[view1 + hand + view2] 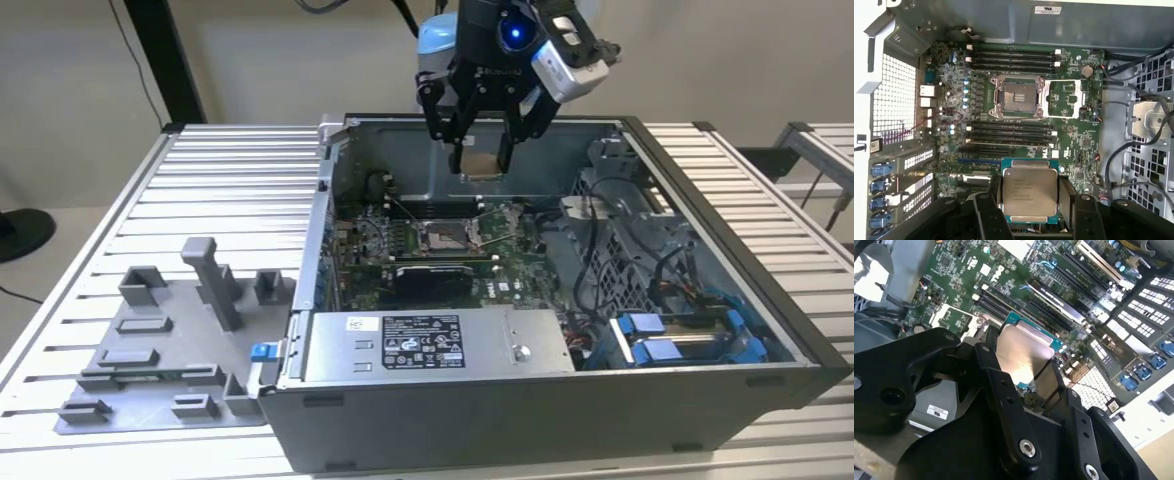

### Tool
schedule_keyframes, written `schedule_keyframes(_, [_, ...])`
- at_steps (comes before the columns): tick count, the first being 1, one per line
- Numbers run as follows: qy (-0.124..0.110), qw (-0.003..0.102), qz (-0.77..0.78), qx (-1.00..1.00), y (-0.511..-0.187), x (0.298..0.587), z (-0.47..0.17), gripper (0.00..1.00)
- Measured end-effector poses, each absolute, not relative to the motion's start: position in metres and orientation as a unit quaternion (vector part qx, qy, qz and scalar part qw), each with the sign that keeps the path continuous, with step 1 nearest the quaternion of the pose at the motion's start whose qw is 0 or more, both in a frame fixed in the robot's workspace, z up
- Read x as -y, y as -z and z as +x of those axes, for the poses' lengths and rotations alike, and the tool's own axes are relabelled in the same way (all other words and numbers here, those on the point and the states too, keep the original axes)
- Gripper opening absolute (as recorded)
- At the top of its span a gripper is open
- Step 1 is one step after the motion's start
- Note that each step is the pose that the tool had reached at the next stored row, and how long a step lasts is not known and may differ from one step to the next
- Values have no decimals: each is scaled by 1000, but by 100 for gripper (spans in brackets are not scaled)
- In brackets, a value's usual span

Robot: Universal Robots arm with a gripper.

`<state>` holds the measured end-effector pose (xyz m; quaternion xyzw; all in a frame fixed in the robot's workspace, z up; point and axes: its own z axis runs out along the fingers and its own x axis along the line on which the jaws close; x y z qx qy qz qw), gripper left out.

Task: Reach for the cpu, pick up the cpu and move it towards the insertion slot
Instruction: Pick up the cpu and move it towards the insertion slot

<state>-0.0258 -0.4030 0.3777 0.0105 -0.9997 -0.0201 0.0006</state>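
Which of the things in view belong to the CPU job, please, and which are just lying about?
Job:
gripper, shut on the cpu
insertion slot

Lying about:
grey plastic tray
silver labelled box
blue drive bays

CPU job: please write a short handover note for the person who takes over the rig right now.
Gripper: shut on the cpu, held by its edges, metal top facing the first wrist view.
Position: raised above the open computer case, over its rear part in the exterior view.
Insertion slot: open, dark centre empty, on the green motherboard.
Done: cpu reached and picked up.
Left: cpu is not over the slot yet; it is apart from it in the first wrist view.
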Motion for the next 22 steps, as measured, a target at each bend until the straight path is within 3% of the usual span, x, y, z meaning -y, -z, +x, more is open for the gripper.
schedule_keyframes(22, [21,1,11,1000,-355,306,-30,0])
